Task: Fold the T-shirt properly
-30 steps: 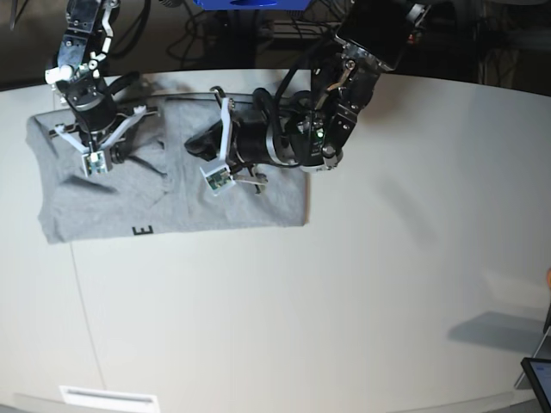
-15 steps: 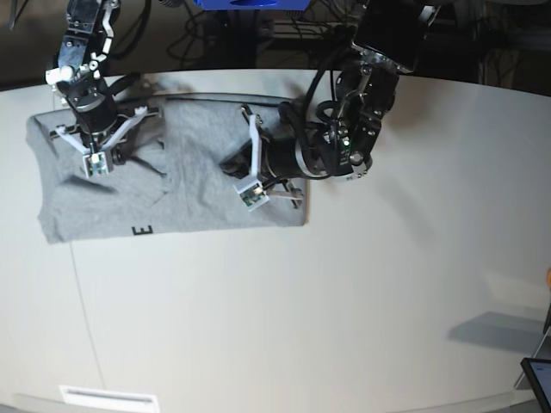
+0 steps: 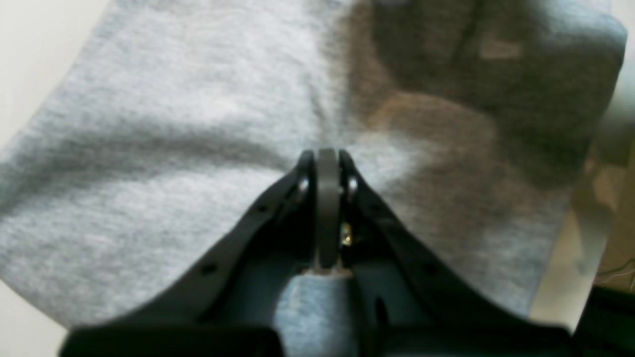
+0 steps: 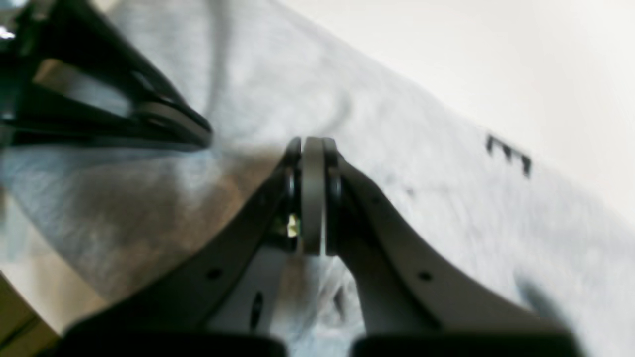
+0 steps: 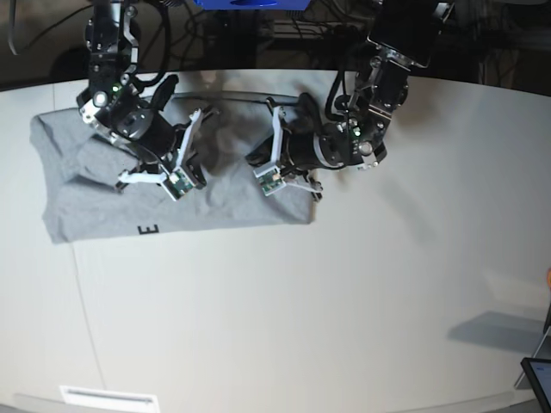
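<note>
The grey T-shirt (image 5: 215,206) lies spread on the left of the white table (image 5: 344,301), a black letter E (image 5: 147,230) near its front hem. My right gripper (image 5: 196,163) is low over the shirt's middle. In the right wrist view that gripper (image 4: 312,144) is shut, its tips above the T-shirt (image 4: 421,148), with the E (image 4: 508,156) to its right. My left gripper (image 5: 254,159) sits close by on the shirt's right part. Seen from the left wrist, it (image 3: 327,151) is shut where creases of the T-shirt (image 3: 173,124) meet.
A fold of cloth (image 5: 77,159) lies doubled over at the shirt's left. Cables and a blue object (image 5: 250,4) sit behind the table's far edge. A dark device (image 5: 538,379) is at the front right corner, a white label (image 5: 108,397) at the front left.
My right gripper has travelled right across the shirt. My left gripper has shifted right, toward the shirt's right edge.
</note>
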Motion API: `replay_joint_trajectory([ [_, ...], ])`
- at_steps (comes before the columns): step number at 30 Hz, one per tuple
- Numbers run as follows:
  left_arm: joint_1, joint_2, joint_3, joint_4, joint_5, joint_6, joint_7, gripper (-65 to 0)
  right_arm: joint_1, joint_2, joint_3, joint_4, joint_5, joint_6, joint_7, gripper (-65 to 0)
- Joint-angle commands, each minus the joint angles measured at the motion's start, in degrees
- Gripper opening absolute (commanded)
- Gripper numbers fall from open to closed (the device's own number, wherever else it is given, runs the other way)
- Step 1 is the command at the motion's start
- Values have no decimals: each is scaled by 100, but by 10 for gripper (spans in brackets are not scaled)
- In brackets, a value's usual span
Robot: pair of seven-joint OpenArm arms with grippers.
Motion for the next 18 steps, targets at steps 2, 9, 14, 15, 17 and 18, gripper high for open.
replay_joint_trajectory([
  [2,-8,-214,-27,3,346,49,407,-640,303,14,-126,-96,73,-31,-51,-650],
  [9,10,-302,-45,3,372,49,407,-640,795,-12,-451,-913,73,-31,-165,-650],
  [14,45,-276,-335,30,354,49,407,-640,962,-21,-530,-1529,82,-48,-121,-650],
  [15,45,-293,-370,30,354,49,407,-640,1015,-21,-530,-1678,82,-48,-95,-650],
  [17,62,-302,-431,12,372,49,407,-640,1120,5,-522,-1924,82,-48,152,-650],
  [18,71,-302,-458,12,390,49,407,-640,1156,5,-522,-2021,82,-48,248,-650],
])
